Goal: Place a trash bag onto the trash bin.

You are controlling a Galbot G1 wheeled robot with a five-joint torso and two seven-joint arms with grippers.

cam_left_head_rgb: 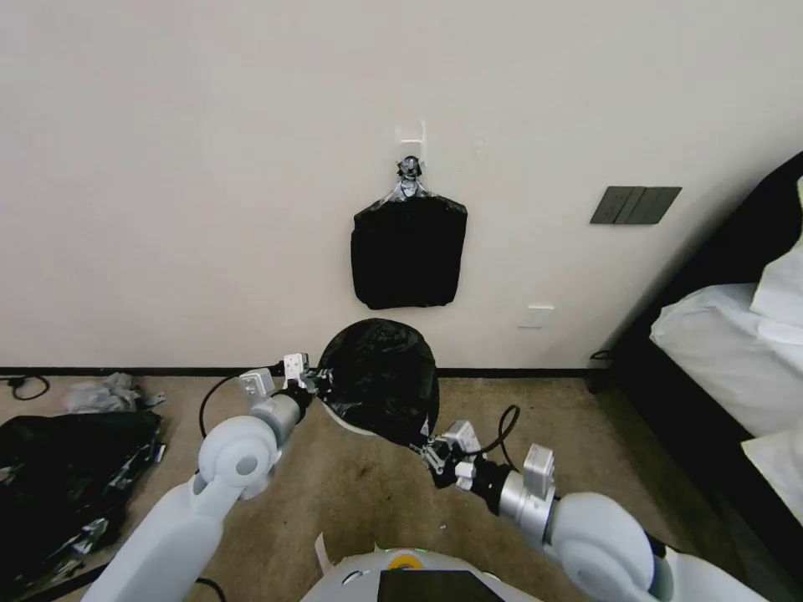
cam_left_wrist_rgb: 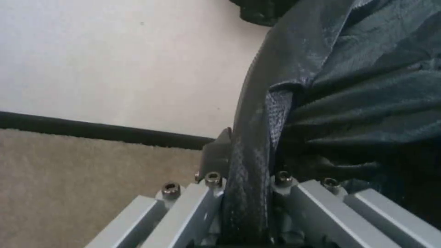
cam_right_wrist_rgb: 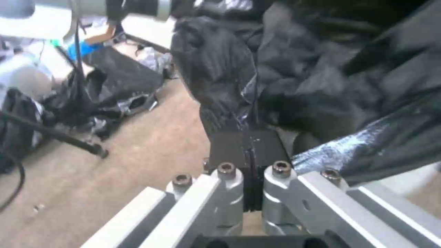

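Bag (cam_left_head_rgb: 381, 376) draped over bin (cam_left_head_rgb: 350, 422) on floor by wall, black film covering mouth. Left gripper (cam_left_head_rgb: 314, 380) pinching bag edge at bin's left side; right gripper (cam_left_head_rgb: 433, 454) pinching edge at near right. Bin contents hidden.

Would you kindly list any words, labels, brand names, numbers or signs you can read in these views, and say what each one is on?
There is no readable text.
The trash bag over the trash bin, held by the left pincer and right pincer, is plain black.
The hanging bundle of black bags bears no print.
The dark wall plate and the white wall outlet show no legible marks.
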